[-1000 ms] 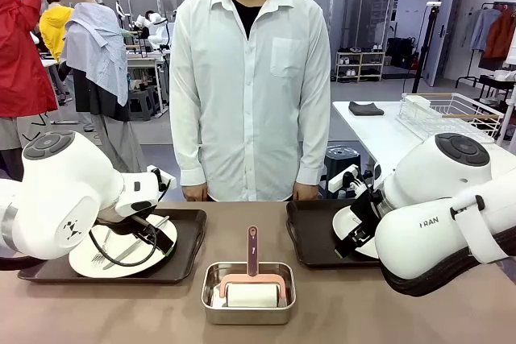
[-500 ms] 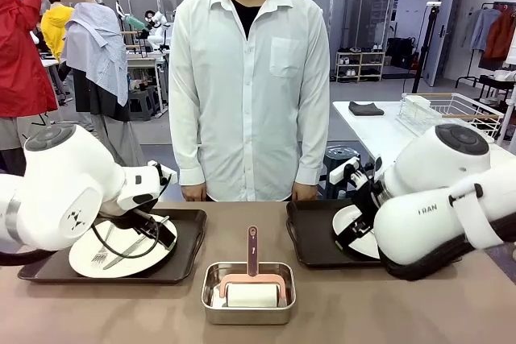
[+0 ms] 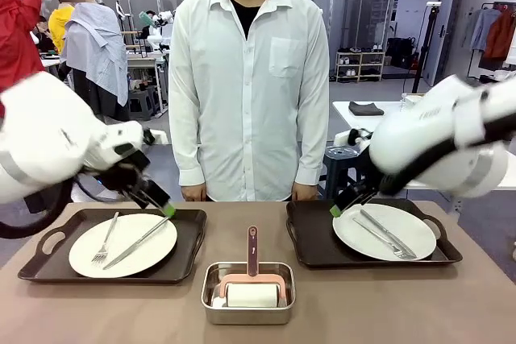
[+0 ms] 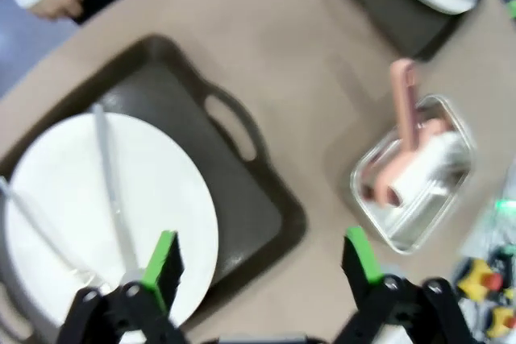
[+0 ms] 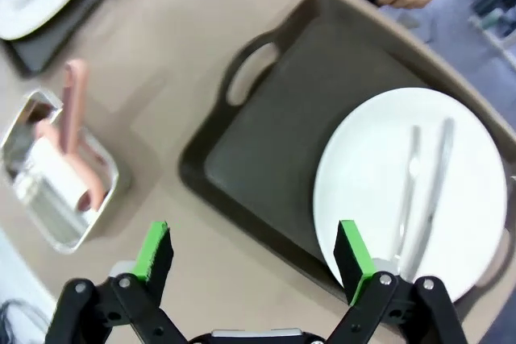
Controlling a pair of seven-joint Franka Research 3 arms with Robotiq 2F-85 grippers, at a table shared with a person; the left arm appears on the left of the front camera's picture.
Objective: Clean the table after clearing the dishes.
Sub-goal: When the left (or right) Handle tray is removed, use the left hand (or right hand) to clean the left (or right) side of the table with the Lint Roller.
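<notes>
Nothing cleared yet: my left hand [image 4: 262, 257] and right hand [image 5: 254, 251] hang open and empty over the left tray [image 3: 190, 239] and right tray [image 3: 308, 241], both with plates [image 3: 137, 263] aboard on the counter [image 3: 363, 304]; the roller [image 3: 251, 294] between my hands is untouched, cleaning pending.

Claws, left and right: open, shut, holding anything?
Left claw: open, holding nothing.
Right claw: open, holding nothing.
</notes>
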